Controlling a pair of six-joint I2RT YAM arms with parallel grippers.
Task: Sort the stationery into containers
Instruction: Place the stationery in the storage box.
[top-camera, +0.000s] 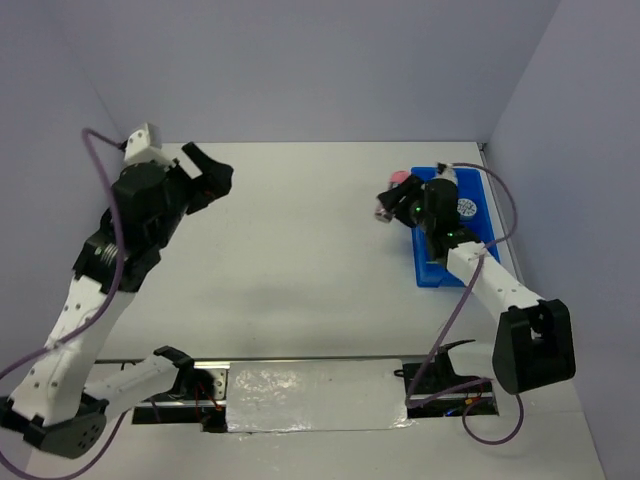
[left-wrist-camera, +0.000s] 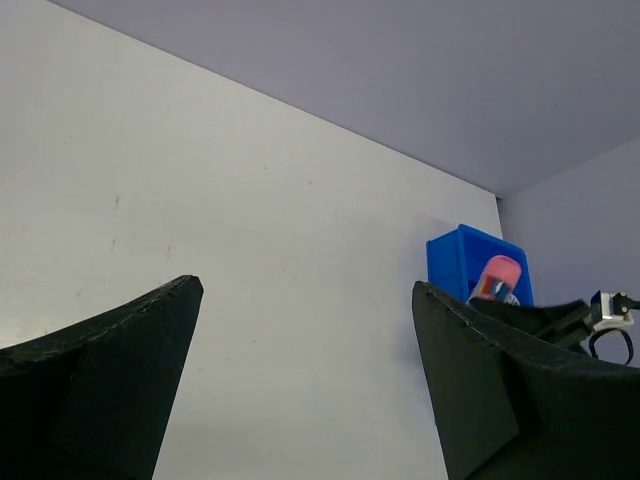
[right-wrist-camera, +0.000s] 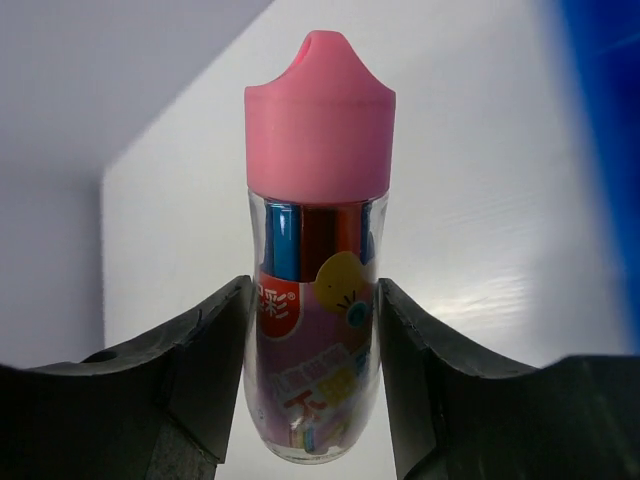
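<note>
Near the far right corner of the table (top-camera: 300, 260), our right gripper (right-wrist-camera: 312, 292) clamps the pink-capped tube (right-wrist-camera: 320, 130) beside the left edge of the blue tray (top-camera: 432, 270); we judge its deposit pending. One patterned roll (top-camera: 465, 208) lies inside. Our left gripper (left-wrist-camera: 305, 290) stands fully open, empty.

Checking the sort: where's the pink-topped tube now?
In the top view, the pink-topped tube sits in the right end effector, just left of the blue tray, at far right.

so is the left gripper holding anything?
No, the left gripper stands wide open in its wrist view, with only table showing in the gap.
</note>
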